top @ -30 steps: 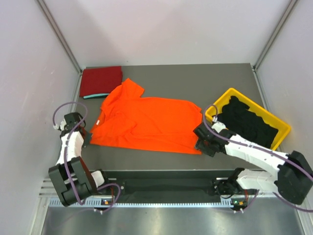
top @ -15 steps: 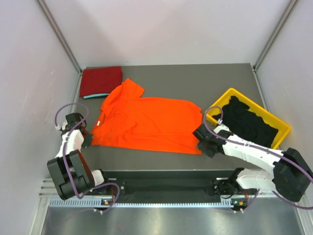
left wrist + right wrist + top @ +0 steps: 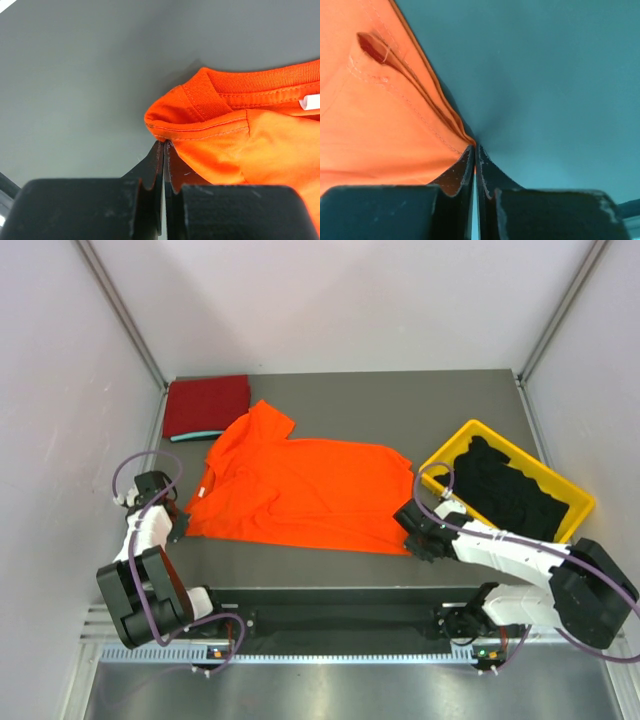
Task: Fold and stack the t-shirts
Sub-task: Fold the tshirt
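At opposite ends of the orange t-shirt (image 3: 300,490), left pincer (image 3: 163,145) grips its collar, right pincer (image 3: 474,147) its hem corner.

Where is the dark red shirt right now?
In the overhead view, the dark red shirt lies folded at the far left corner of the table, just behind the spread orange shirt, with a teal strip showing at its near edge.
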{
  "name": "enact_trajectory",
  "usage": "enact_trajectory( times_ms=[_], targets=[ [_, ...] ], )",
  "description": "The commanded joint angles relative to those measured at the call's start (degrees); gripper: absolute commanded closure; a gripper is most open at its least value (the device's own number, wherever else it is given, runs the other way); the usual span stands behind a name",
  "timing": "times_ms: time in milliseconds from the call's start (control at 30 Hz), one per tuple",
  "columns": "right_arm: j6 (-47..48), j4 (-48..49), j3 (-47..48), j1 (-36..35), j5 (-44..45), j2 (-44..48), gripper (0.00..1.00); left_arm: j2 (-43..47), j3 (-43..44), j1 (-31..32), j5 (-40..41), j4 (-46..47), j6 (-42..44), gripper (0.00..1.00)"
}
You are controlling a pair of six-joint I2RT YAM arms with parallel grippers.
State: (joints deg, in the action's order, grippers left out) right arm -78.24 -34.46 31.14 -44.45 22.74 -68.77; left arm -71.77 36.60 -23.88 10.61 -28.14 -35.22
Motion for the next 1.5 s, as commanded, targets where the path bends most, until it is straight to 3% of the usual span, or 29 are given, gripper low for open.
enact_trajectory(
  times_ms=[0,233,433,833,867,933,1000,1133,1233,1367,1467],
  targets=[
    [1.07,1.76,-1.51,0.33,1.07,-0.75,1.00,0.84,0.23,-0.03,1.34,1.86,0.68,1.00],
    [2.65,-1.67,-2.83,-0.38,4.68,5.83,1.00,0.31,0.49,-0.03,3.01,1.77,0.77,1.00],
    [8.54,6.33,-5.91,-1.61,2.22,11.29,1.00,0.49,0.14,-0.03,2.48,2.13,0.77,1.00],
    [2.74,2.30,-8.55,-6.18,3.10,14.45,0.98,-0.48,1.19,-0.03,4.33,0.37,0.59,1.00],
    [2.56,0.20,-7.42,-6.18,3.18,14.72,0.94,-0.83,2.24,-0.11,4.42,-0.59,0.68,0.98],
    [1.78,-3.23,-5.66,-6.18,4.76,15.68,0.85,-1.62,3.82,-0.11,3.55,-1.73,1.47,0.78],
    [1.07,-8.33,-2.67,-6.18,6.52,16.56,0.78,-3.02,7.33,-0.11,3.27,-4.63,1.82,0.69],
    [3.60,-11.42,2.60,-6.18,7.93,16.66,0.70,-3.21,14.09,-0.12,5.47,-9.12,0.77,0.65],
    [10.18,-6.27,5.24,-6.00,8.20,15.16,0.66,-1.11,16.65,-0.03,0.93,-8.87,1.99,0.59],
    [37.06,7.54,10.34,-3.02,-2.94,12.71,0.61,0.31,17.54,0.23,-28.38,-0.43,10.34,0.54],
    [49.03,12.39,15.69,3.29,-13.39,8.59,0.57,-2.93,20.61,1.81,-34.24,3.88,11.92,0.48]
  ],
)
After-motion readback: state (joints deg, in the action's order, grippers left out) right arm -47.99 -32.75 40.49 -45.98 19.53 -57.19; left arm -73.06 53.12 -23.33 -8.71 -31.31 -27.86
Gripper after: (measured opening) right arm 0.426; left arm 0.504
